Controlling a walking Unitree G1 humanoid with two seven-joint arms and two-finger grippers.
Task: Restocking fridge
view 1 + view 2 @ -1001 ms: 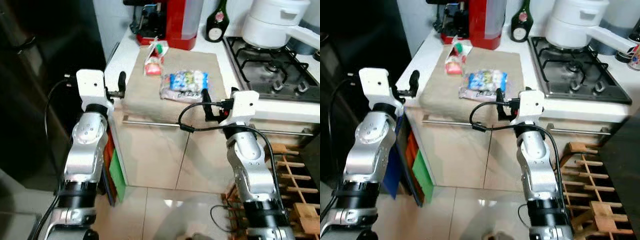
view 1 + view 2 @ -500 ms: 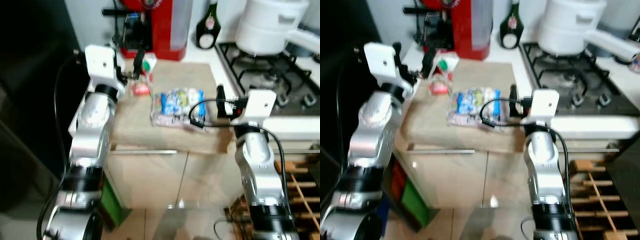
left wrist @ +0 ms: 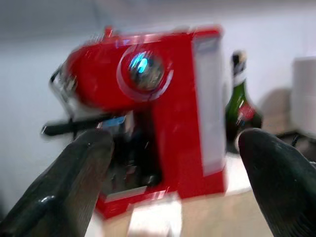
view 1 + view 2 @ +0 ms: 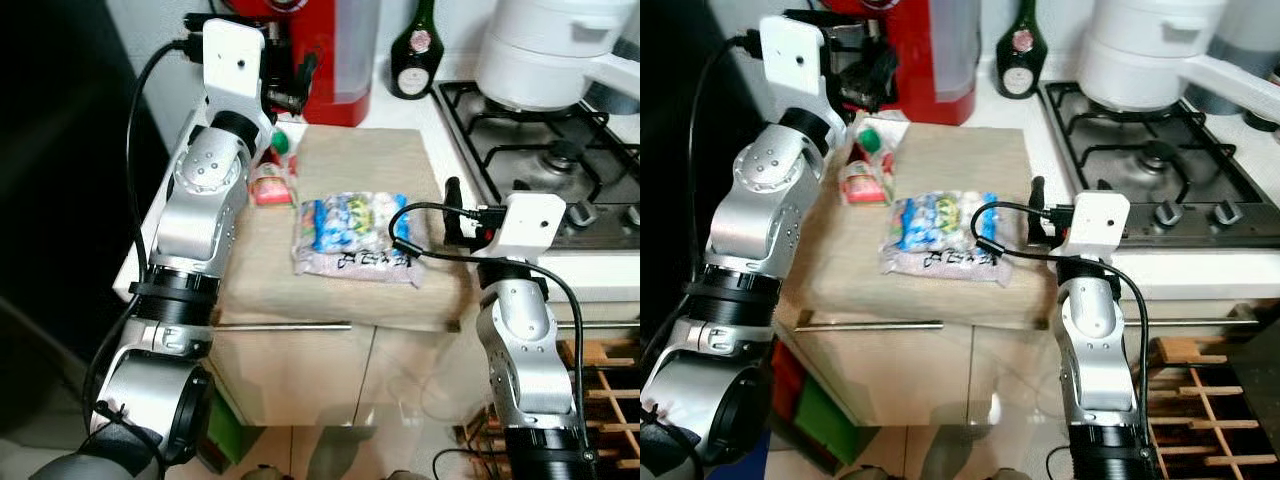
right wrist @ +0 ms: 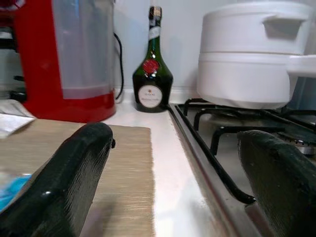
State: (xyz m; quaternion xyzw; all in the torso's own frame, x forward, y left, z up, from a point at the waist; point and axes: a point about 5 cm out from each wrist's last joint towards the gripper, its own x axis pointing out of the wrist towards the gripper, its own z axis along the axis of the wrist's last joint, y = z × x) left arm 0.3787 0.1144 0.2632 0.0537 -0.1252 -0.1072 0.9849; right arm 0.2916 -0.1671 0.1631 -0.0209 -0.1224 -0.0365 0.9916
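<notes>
The white tabletop carries a beige woven rectangular mat, a red coffee machine and a dark green glass bottle at the back. A black gas hob adjoins the mat.

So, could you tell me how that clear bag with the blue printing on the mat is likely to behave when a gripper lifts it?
The bag lies flat and crinkled on the mat, so it will probably sag. Its glossy film looks slippery, so it may slide between the fingers. The lumpy contents seem loose and may shift.
</notes>
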